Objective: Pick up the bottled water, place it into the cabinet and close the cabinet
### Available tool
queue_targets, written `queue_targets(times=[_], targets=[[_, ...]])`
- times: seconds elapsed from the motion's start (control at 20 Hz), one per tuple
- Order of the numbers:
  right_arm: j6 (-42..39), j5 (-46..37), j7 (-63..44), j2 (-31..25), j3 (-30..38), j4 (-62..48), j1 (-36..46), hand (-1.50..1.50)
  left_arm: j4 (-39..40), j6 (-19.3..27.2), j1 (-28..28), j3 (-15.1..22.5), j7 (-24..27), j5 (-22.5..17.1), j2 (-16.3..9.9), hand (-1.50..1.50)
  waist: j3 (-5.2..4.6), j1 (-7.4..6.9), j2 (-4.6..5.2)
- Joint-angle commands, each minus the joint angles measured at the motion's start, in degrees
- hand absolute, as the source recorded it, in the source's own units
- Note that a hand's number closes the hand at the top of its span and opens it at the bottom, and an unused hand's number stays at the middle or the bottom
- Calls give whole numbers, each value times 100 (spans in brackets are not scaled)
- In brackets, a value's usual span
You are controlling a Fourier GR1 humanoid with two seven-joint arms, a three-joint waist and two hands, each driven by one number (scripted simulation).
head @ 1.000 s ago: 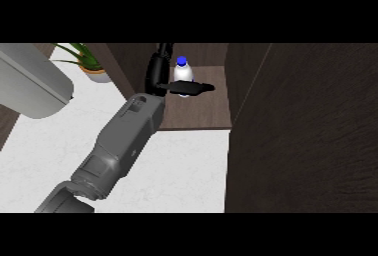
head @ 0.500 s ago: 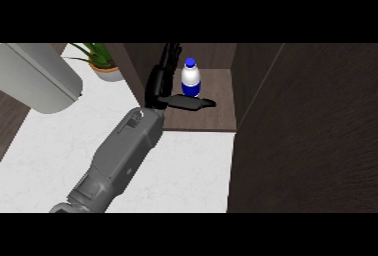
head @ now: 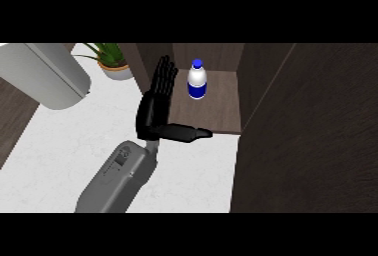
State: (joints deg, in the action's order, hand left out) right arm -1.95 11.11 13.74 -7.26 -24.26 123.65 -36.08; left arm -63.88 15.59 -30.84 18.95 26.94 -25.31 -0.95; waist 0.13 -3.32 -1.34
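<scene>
You see the bottled water (head: 196, 80) upright on the cabinet (head: 214, 112) shelf, blue cap toward twelve o'clock. The robot hand (head: 156, 107), at its seven o'clock, is spread flat, holding nothing.

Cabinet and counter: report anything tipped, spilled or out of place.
Nothing stands out. The bottled water stands upright on the cabinet shelf, with no spill visible. The left hand is open beside it, fingers straight. The cabinet door is not yet shut.

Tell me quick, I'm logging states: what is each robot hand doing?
Left robot hand: open, fingers straight, holding nothing; bottled water stands apart in the cabinet.
Right robot hand: not in view.
</scene>
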Motion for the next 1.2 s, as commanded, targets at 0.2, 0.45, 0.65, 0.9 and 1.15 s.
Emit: queue_targets(times=[0.2,0.45,0.65,0.9,1.15], targets=[[-85,-590,125,-127,-466,-89,105,-150,-3261,545,2209,1028,-957,165,-466,-150,-8,59,24],[-610,-590,-250,-807,-496,56,119,150,-4659,474,3478,1255,-863,267,-1129,-150,-12,158,83],[-890,-1050,-571,-1260,-912,573,128,150,-5326,613,4033,975,-825,272,-1442,-150,-17,209,90],[-911,-1359,-1032,-1109,-1559,795,462,150,-6282,470,4936,643,-692,71,-1901,-150,-19,183,104],[-840,-1807,-919,-867,-1813,558,783,150,-6762,-162,6209,444,-146,-242,-2358,-150,-22,110,90]])
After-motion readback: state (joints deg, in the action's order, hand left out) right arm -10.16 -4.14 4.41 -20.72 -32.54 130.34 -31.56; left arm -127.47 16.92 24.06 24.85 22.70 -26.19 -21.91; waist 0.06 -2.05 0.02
